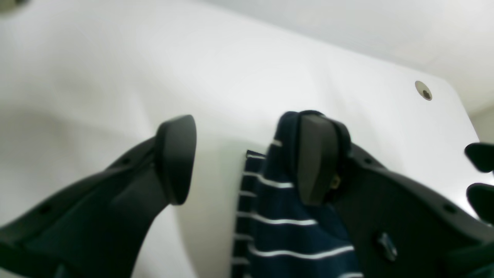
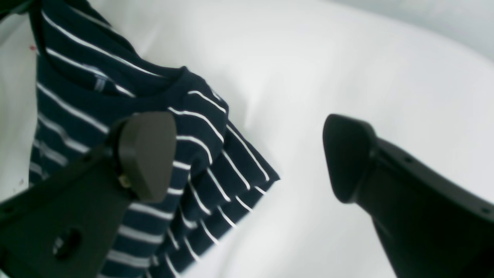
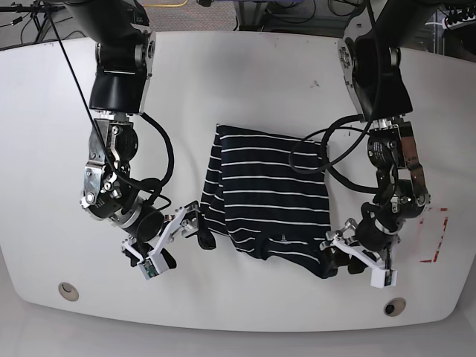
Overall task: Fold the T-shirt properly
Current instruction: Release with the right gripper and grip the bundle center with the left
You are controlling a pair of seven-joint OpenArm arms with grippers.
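The T-shirt (image 3: 268, 197), dark with thin white stripes, lies folded in the middle of the white table (image 3: 245, 82), collar toward the near edge. In the base view my right gripper (image 3: 197, 227) is at its near-left corner and my left gripper (image 3: 336, 257) at its near-right corner. The left wrist view has the left gripper (image 1: 247, 160) open, with a fold of T-shirt (image 1: 278, 216) lying against its right finger (image 1: 316, 158) and nothing pinched. In the right wrist view my right gripper (image 2: 247, 158) is open, its left finger (image 2: 146, 154) over the T-shirt (image 2: 115, 96) near the collar.
Two round grommets (image 3: 68, 290) (image 3: 394, 306) sit near the table's front edge, and red tape marks (image 3: 439, 238) lie at the right. Black cables hang from both arms beside the shirt. The right gripper's fingertips (image 1: 480, 177) show at the right edge of the left wrist view.
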